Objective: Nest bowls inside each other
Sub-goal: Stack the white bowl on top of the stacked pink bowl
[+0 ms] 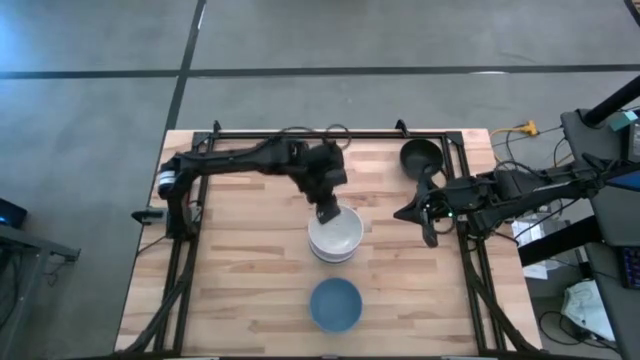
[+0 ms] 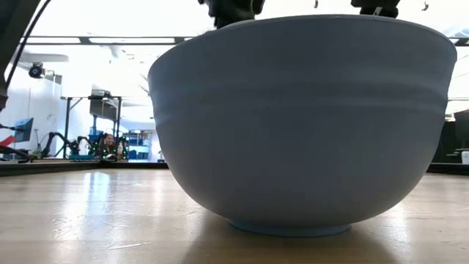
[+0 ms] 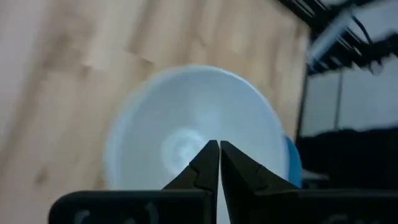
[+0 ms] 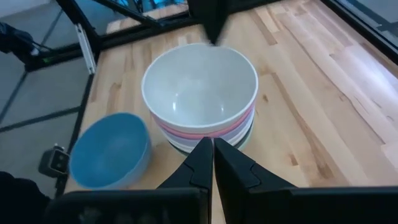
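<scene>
Left gripper is pinched fully closed with nothing in it, moving quickly right over the 11 o'clock rim of the bowl stack, which sits around the middle of the wooden table. In its own wrist view the two fingertips meet in a point above the pale inside of the top white bowl.

Right gripper is closed too and empty, hanging off at about 3 o'clock from the stack, well apart from it. Its wrist view looks past the touching fingers straight at the pile.

Now the stuff on the table, big to small. The stack is the bulkiest thing: a white bowl on top, and under its rim you can make out a pink band, then a lavender one, then a pale edge at the bottom. Can't tell exactly how many are nested in there.

The blue bowl sits alone at 6 o'clock from the stack, upright, close but not touching. It pretty much fills the low view.

A black bowl sits up at roughly 1 o'clock near the table's far edge, just beside the right arm.
</scene>
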